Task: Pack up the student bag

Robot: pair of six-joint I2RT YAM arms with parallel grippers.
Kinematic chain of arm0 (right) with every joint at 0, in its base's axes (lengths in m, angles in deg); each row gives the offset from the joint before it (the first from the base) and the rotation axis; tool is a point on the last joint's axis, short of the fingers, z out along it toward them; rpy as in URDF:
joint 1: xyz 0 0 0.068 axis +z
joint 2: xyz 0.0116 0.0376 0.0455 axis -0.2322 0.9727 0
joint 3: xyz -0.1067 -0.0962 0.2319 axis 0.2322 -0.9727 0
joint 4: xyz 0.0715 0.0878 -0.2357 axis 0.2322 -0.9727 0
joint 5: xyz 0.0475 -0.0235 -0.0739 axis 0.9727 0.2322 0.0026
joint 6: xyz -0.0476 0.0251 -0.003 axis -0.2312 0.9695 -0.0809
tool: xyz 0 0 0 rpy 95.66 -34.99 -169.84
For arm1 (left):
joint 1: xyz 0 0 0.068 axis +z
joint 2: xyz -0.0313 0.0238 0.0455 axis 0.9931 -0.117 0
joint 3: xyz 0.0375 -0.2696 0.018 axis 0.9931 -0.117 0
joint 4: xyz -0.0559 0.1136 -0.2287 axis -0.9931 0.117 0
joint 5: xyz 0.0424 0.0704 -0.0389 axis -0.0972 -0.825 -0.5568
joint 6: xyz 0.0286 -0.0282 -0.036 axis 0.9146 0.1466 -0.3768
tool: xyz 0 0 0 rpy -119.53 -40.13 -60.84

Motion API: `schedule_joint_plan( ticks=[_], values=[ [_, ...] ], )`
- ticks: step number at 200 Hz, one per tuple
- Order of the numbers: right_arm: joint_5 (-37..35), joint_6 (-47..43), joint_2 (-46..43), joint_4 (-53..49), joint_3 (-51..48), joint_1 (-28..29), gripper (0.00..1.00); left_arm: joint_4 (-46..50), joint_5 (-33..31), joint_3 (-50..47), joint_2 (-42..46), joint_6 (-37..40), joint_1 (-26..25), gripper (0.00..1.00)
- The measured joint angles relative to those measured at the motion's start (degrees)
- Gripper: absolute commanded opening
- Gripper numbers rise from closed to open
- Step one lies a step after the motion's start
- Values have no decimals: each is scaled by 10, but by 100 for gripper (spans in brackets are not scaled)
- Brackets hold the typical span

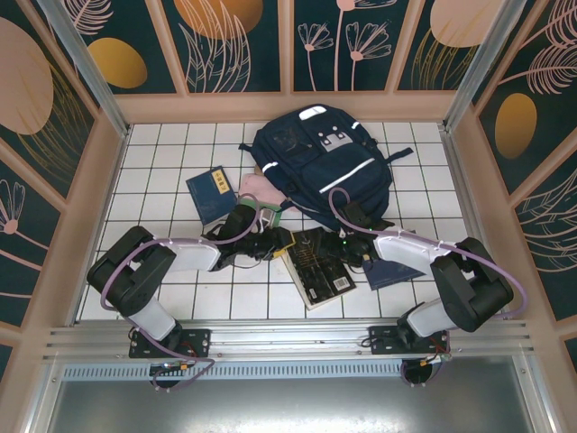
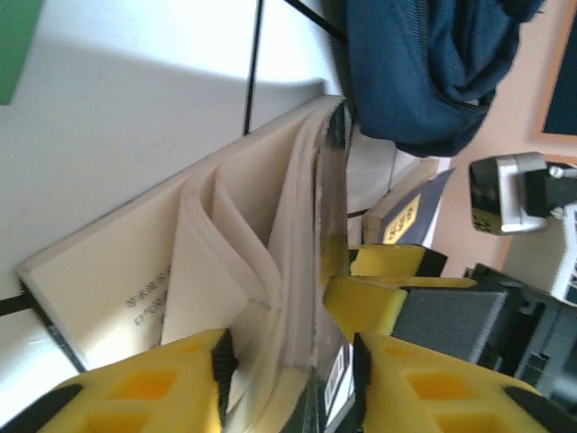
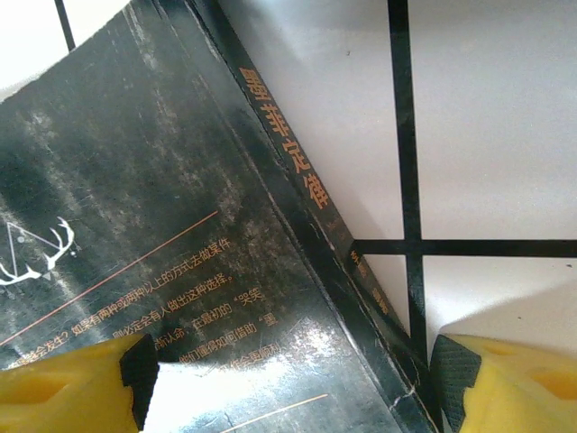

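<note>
One blue book point(image 1: 210, 194) lies at the left of the tiled worktop point(image 1: 162, 162). Next, the left gripper point(image 2: 290, 356) straddles the raised cover and pages of a black book point(image 1: 317, 266); whether it pinches them cannot be told. Over that book's spine the right gripper point(image 3: 288, 370) hovers, fingers apart. Behind both, at centre-back, lies the student bag point(image 1: 320, 158).
</note>
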Motion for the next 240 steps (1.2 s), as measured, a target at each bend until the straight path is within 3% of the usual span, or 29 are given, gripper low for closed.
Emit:
schedule_joint_plan(
  ticks=[58, 150, 227, 240],
  values=[
    [-3, 1, 4, 0, 0, 0, 82, 103, -28, 24, 29, 61, -1, 26],
    [-3, 1, 7, 1, 0, 0, 81, 106, -15, 37, 19, 78, -11, 39],
    [-4, 1, 7, 1, 0, 0, 81, 133, -22, 63, 1, 102, -14, 0],
    [-7, 1, 7, 0, 0, 0, 82, 152, -30, 71, 6, 112, -15, 0]
  ],
)
